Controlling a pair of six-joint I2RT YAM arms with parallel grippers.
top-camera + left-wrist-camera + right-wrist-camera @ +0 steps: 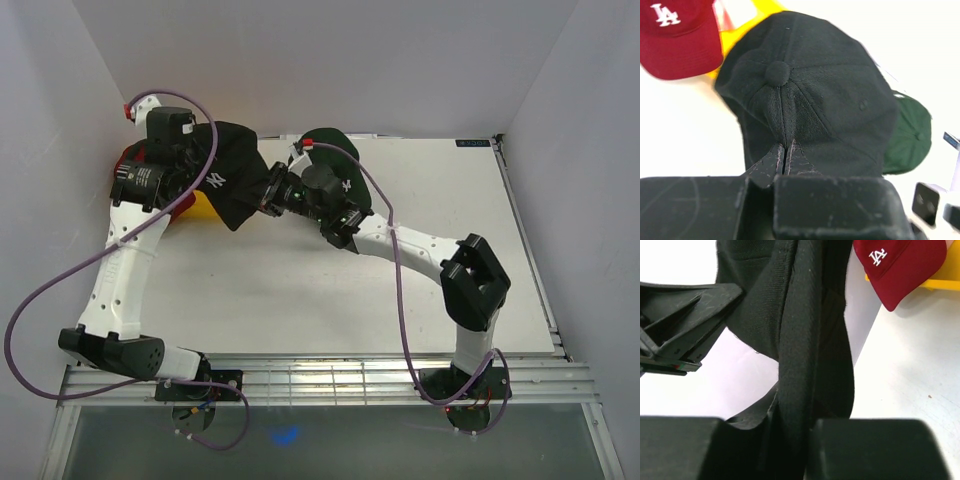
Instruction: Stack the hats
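Note:
A black cap (232,178) with a white logo hangs above the table at the back left, held by both arms. My left gripper (190,165) is shut on the back of its crown (805,100). My right gripper (268,192) is shut on its rim band (805,340). A red cap (675,35) with a white LA logo lies on the yellow tray, and it also shows in the right wrist view (900,265). A dark green cap (335,160) lies on the table behind my right wrist, and it also shows in the left wrist view (910,135).
A yellow tray (203,208) sits at the back left under the black cap. White walls close in the left, back and right sides. A metal rail (330,375) runs along the near edge.

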